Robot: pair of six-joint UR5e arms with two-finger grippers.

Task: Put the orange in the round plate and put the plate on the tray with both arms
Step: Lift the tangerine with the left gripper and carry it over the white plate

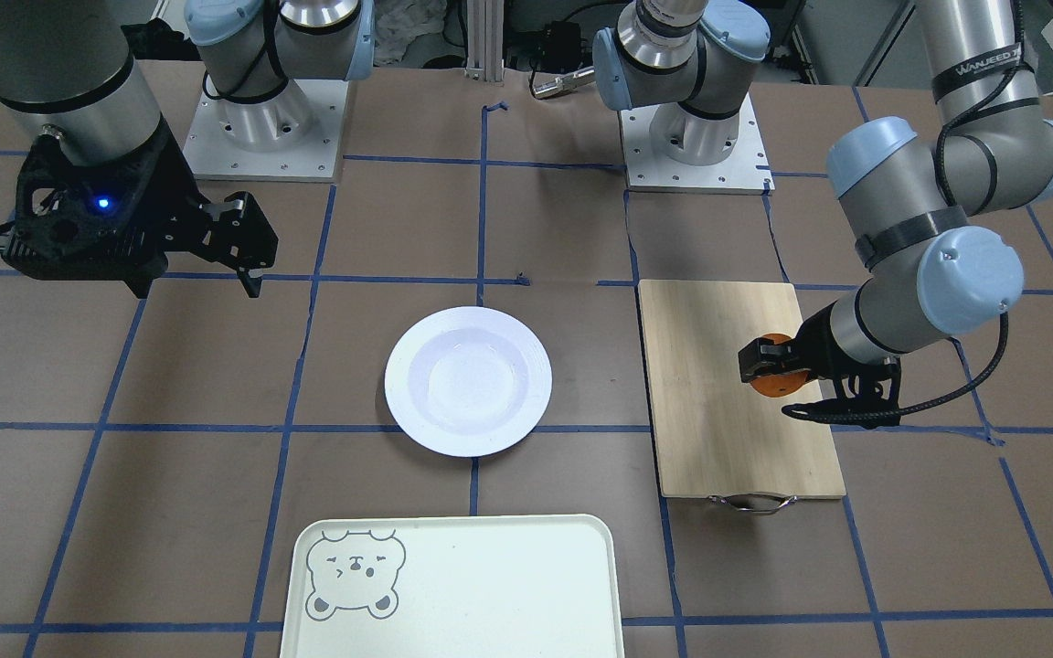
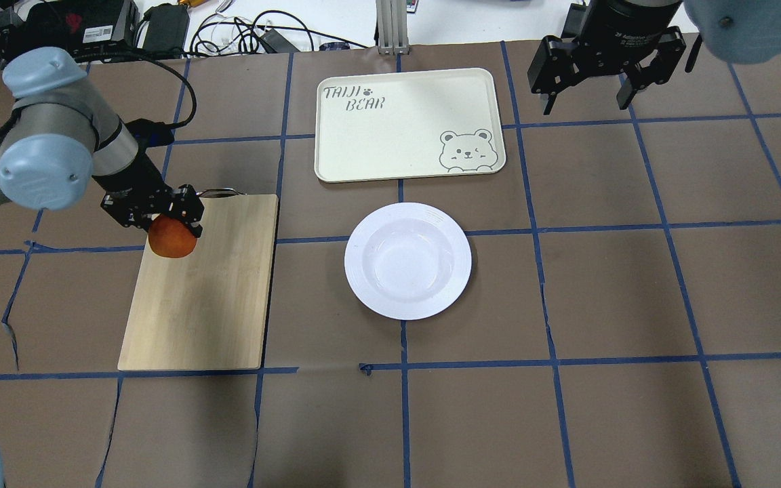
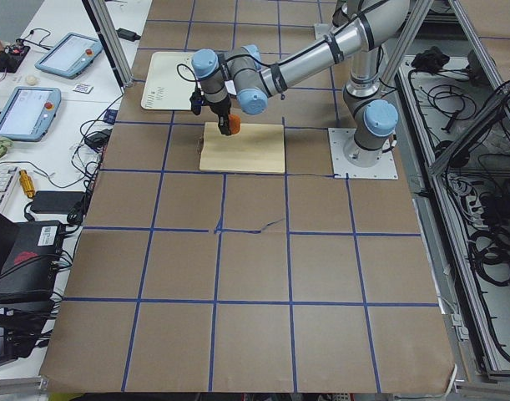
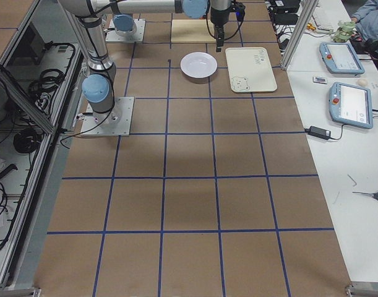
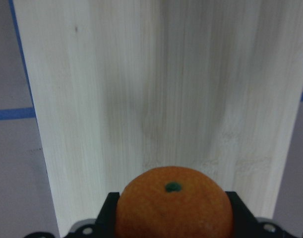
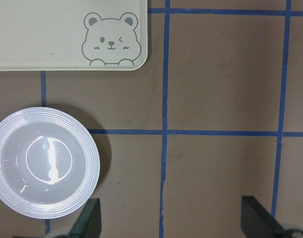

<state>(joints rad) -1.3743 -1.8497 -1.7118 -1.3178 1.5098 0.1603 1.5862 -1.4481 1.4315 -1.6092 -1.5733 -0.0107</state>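
Observation:
My left gripper (image 2: 177,224) is shut on the orange (image 2: 172,241) just above the wooden cutting board (image 2: 207,291); the left wrist view shows the orange (image 5: 173,203) squeezed between both black fingers. The white round plate (image 2: 407,260) rests bare on the table's middle, right of the board. The cream tray (image 2: 404,122) with the bear drawing lies beyond the plate. My right gripper (image 2: 588,91) hangs open high over the far right, right of the tray, holding nothing. The right wrist view takes in the plate (image 6: 7,148) and the tray's corner (image 6: 67,39).
The cutting board (image 1: 737,393) has a metal handle (image 1: 753,502) at its far end. Blue tape lines grid the brown table. Cables and boxes lie past the far edge. Both arm bases (image 1: 261,128) stand on the robot's side.

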